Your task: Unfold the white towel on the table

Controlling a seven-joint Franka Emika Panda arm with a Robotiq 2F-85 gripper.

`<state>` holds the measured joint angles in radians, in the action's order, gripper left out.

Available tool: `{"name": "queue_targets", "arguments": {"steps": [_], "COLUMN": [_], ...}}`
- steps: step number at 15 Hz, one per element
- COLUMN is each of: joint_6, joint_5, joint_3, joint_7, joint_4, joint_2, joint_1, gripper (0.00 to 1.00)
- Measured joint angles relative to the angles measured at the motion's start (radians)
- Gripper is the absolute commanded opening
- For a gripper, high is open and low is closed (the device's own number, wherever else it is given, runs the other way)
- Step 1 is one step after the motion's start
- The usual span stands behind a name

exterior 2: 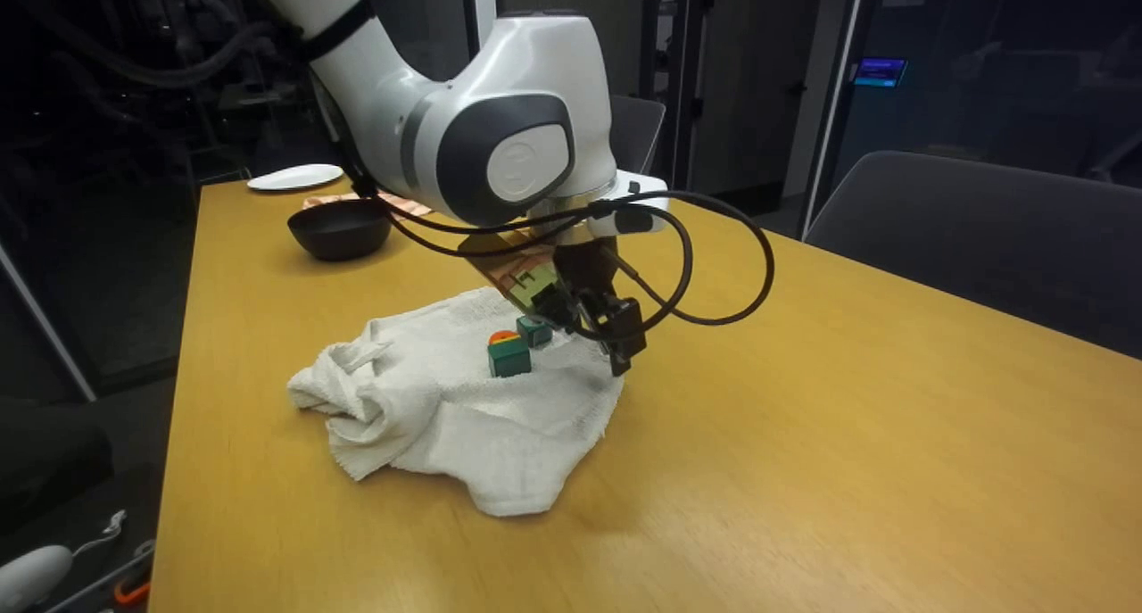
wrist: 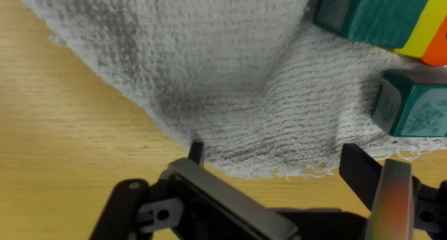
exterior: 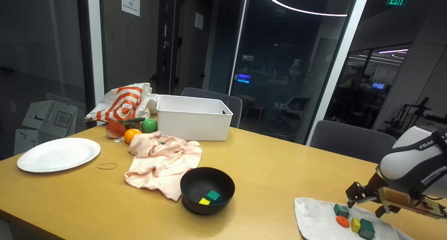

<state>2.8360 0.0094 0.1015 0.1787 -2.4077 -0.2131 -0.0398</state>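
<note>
A crumpled white towel (exterior 2: pixel 500 452) lies on the table (exterior 2: pixel 803 488) in the lower centre of an exterior view, its thickest folds bunched at left, the unfolding apparently only partly done. Atop it sit a green block (exterior 2: pixel 509 358), a yellow block (exterior: pixel 355 225), an orange piece (exterior 2: pixel 501 336) and a second green block (exterior 2: pixel 534 331); any tug could topple or scatter them, and their weight may pin the cloth. Just beyond, the gripper (wrist: pixel 272 149) hangs at the towel's far right edge, jaws wide apart and clasping nothing; in the wrist view its fingertips (wrist: pixel 359 173) show over the frayed border at the bottom of the frame, though whether they touch it cannot be told. A squeeze here may catch only loose fringe, because the bite falls so near the hem, and the fingertip at right, close under the second green block, could nudge it. Farther back, toward the upper left, stand a black bowl (exterior 2: pixel 339 234) and, beyond it, a white plate (exterior 2: pixel 294 178), both well apart from the towel.
</note>
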Motion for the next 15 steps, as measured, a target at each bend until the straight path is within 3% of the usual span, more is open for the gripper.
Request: {"name": "queue_targets", "arguments": {"steps": [1, 5, 10, 13, 15], "joint_6": [0.015, 0.047, 0.054, 0.034, 0.004], "joint_5": [-0.035, -0.185, -0.241, -0.238, -0.216], "joint_3": [0.014, 0.086, 0.12, 0.12, 0.111], "joint_7": [0.021, 0.104, 0.142, 0.143, 0.14], "joint_4": [-0.003, -0.008, -0.008, -0.008, -0.006], "joint_2": [-0.003, -0.006, -0.006, -0.006, 0.0], "joint_1": [0.009, 0.054, 0.077, 0.078, 0.077], "gripper": [0.74, 0.43, 0.08, 0.01, 0.06]}}
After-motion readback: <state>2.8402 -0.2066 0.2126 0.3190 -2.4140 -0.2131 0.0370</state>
